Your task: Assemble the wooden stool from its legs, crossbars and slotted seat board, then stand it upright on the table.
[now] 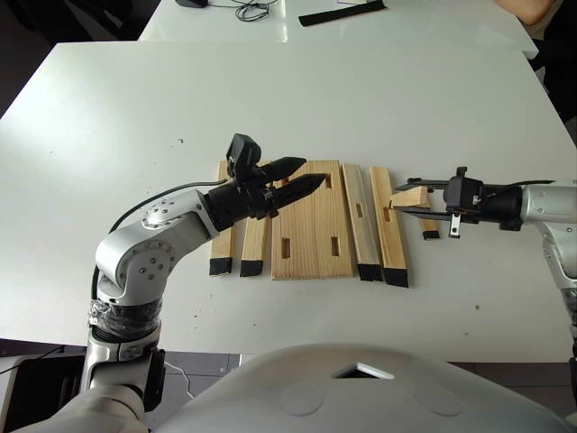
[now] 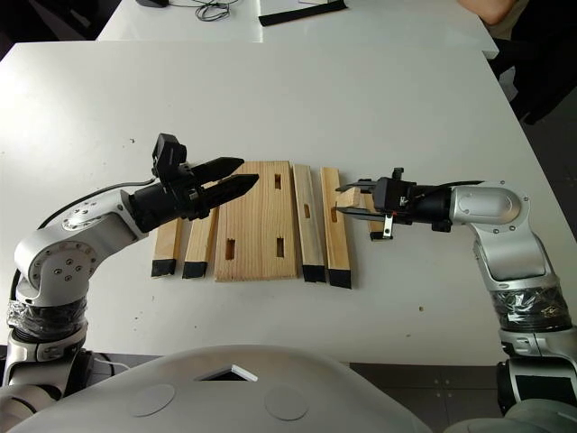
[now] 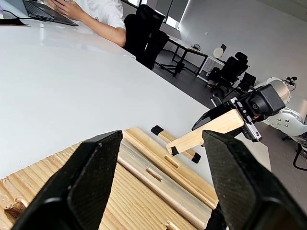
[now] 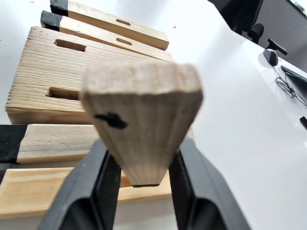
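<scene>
The slotted seat board [image 1: 311,225] lies flat mid-table. Two black-tipped legs [image 1: 239,242] lie along its left side and two more [image 1: 377,225] along its right. My left gripper [image 1: 302,178] hangs open well above the board's far left corner, nothing between its fingers [image 3: 91,177]. Right of the legs, my right gripper [image 1: 403,195] is shut on a short wooden crossbar [image 1: 410,196], held a little above the table. The crossbar's cut end [image 4: 144,115] faces the wrist camera between the two fingers [image 4: 96,187]. Another short black-tipped piece [image 1: 430,233] lies under that gripper.
The white table [image 1: 135,108] has open room on all sides of the parts. A second table [image 1: 433,18] stands behind with a black strip [image 1: 341,13] and cables. Office chairs [image 3: 144,28] stand off the table's right side.
</scene>
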You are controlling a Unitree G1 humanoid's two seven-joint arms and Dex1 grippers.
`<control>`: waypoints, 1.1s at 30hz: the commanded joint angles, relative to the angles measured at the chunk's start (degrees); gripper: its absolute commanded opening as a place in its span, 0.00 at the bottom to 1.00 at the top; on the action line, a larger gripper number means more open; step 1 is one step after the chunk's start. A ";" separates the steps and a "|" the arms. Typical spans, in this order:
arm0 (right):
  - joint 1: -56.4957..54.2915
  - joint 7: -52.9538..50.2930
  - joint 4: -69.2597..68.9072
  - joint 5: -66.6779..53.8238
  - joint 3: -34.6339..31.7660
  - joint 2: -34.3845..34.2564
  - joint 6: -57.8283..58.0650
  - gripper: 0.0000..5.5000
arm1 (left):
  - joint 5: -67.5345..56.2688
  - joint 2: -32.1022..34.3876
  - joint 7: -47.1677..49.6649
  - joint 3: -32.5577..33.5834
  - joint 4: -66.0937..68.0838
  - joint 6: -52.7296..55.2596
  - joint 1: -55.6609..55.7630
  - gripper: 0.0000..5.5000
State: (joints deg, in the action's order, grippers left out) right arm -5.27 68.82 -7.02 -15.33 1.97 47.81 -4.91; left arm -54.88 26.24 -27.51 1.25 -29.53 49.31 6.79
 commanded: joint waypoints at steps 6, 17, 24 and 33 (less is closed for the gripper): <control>1.63 0.66 -0.32 -0.07 0.04 0.89 1.00 0.24 | -0.65 0.02 0.74 0.33 -0.97 0.84 0.46 0.56; 6.88 -0.82 -0.99 0.70 1.53 0.15 0.13 0.24 | -1.06 0.37 0.17 0.51 -0.40 1.65 1.29 0.56; 5.65 0.91 -2.58 -3.61 1.66 1.21 7.75 0.24 | -1.01 -0.21 0.77 0.39 -1.05 1.71 0.62 0.56; -1.82 2.09 14.92 0.07 7.77 -1.59 14.33 0.24 | -1.43 0.19 -0.30 -0.24 -0.24 2.83 2.02 0.56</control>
State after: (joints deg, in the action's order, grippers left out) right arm -8.52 71.44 2.56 -21.79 5.22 47.16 8.65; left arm -55.45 26.09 -27.43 1.37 -30.11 50.93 7.50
